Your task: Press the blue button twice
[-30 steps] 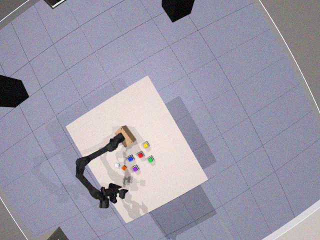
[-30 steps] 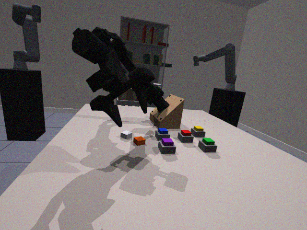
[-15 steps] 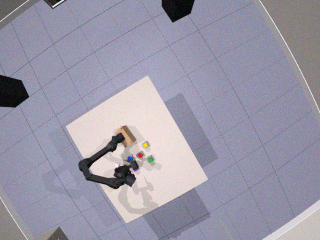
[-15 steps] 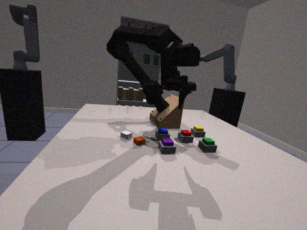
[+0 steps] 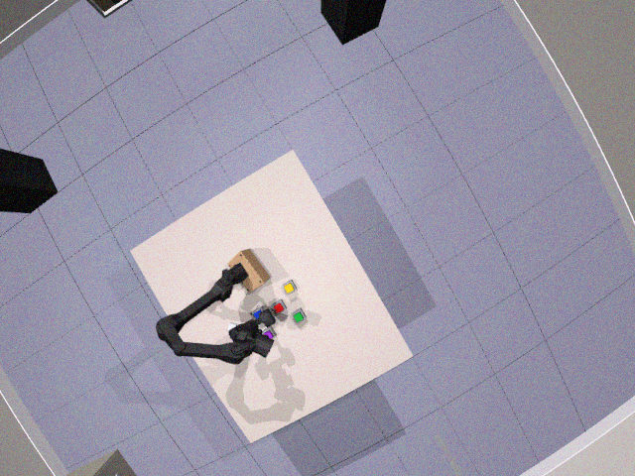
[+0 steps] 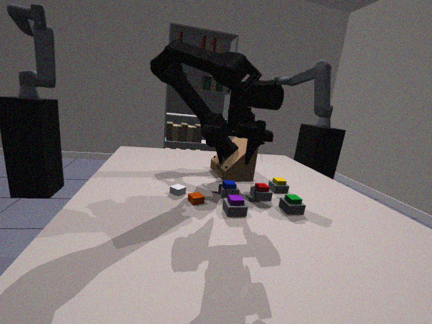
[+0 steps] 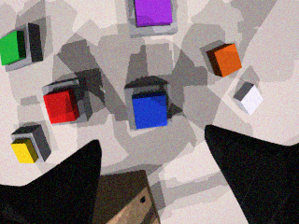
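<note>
I'm hanging my gripper (image 6: pixel 239 153) high over the button cluster, fingers spread and grasping nothing, open air beneath them. The pale counter (image 6: pixel 314 261) is stretching wide toward its near edge, my own shadow sprawling across it; the grey room is holding black pedestals at the sides. The blue button (image 7: pixel 149 110) is sitting square on its grey base, between the red button (image 7: pixel 62 106) and the orange block (image 7: pixel 224 60).

You can see the purple button (image 6: pixel 235 200) nearest the exterior camera; behind it to the right sit red (image 6: pixel 261 186), yellow (image 6: pixel 279 181) and green (image 6: pixel 293 198) buttons, left the orange block (image 6: pixel 196 198) and white block (image 6: pixel 177 189).
</note>
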Robot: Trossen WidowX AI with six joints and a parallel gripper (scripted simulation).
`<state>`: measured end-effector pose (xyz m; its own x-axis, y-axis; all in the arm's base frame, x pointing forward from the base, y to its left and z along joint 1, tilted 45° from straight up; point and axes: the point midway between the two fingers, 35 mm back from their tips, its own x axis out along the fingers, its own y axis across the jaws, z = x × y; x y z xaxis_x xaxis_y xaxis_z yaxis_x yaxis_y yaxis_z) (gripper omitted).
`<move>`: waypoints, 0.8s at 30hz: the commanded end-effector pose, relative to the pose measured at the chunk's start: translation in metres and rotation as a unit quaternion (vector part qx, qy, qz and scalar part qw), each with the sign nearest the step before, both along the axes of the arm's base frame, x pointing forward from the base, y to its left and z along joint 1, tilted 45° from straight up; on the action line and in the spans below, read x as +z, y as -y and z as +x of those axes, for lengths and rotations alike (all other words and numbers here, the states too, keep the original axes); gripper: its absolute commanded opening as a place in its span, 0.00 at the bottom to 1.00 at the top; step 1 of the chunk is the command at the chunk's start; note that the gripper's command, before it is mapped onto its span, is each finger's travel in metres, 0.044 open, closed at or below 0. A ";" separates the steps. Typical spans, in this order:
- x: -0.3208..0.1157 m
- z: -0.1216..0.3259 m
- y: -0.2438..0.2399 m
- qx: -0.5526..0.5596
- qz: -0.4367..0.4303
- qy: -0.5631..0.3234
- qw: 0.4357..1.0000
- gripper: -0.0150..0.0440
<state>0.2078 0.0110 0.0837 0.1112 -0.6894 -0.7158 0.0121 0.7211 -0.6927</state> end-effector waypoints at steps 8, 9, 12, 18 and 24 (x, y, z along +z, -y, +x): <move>-0.019 0.000 0.023 0.001 -0.006 -0.001 1.000 0.29; -0.019 0.000 0.023 0.001 -0.006 -0.001 1.000 0.29; -0.019 0.000 0.023 0.001 -0.006 -0.001 1.000 0.29; -0.019 0.000 0.023 0.001 -0.006 -0.001 1.000 0.29; -0.024 0.001 0.028 0.001 -0.006 -0.001 1.000 0.29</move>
<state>0.2084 -0.0134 0.0620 0.1095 -0.6945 -0.7111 0.0143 0.7165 -0.6975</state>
